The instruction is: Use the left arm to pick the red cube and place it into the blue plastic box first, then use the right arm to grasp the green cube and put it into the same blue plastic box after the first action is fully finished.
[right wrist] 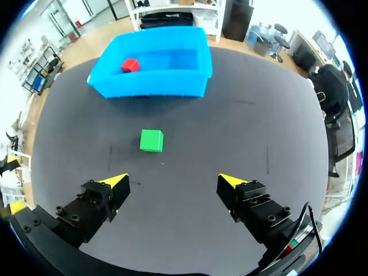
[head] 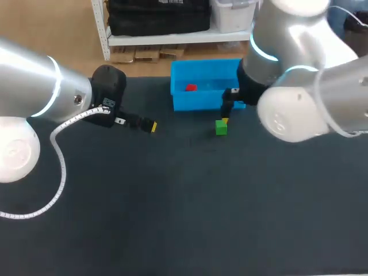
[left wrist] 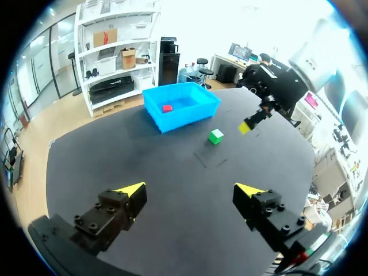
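Right pincer (right wrist: 172, 183) hangs with its yellow-tipped fingers spread wide and nothing between them, and the green cube (right wrist: 152, 140) sits on the dark table (right wrist: 259, 132) just ahead of it, near the blue plastic box (right wrist: 149, 92) but outside it. Inside that box lies the red cube (right wrist: 130, 65), while the left pincer (left wrist: 191, 190), also apart and empty, is well off to its own side, so the first half looks finished. To my eye the whole second half remains: closing on the green cube and carrying it over the wall into the box.

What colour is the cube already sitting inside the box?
Red. The cube in the blue box shows best in the right wrist view.
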Controlling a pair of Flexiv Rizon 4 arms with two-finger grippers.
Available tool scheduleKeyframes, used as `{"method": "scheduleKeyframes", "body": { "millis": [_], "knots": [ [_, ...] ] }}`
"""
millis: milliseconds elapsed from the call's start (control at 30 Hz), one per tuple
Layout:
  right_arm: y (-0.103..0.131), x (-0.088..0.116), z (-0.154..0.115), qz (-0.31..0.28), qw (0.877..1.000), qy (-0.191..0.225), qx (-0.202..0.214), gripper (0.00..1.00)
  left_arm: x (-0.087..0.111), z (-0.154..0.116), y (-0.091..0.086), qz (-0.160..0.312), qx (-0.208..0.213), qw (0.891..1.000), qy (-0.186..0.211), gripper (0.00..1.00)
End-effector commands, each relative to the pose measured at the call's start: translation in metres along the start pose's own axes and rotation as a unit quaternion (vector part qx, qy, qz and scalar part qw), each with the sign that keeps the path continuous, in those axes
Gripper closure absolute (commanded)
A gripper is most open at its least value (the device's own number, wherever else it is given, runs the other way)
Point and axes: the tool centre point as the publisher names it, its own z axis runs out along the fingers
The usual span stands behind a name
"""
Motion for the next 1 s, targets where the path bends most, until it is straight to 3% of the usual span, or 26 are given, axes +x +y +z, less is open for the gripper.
{"method": "scheduleKeyframes", "body": {
  "millis": [33,267,1000],
  "knots": [
    [0.013,-0.008,0.014,0.0,1.0,0.017,0.016,0.0,0.001,0.0,0.002,0.001,0.004,1.0,-0.002,0.0],
    [0.026,-0.009,0.023,-0.002,1.0,0.012,0.015,0.0,0.001,0.0,0.002,0.001,0.004,1.0,-0.002,0.0],
    [0.033,-0.021,0.057,-0.006,1.0,0.003,0.011,0.0,0.001,0.0,0.002,0.001,0.004,1.0,-0.002,0.0]
  ]
}}
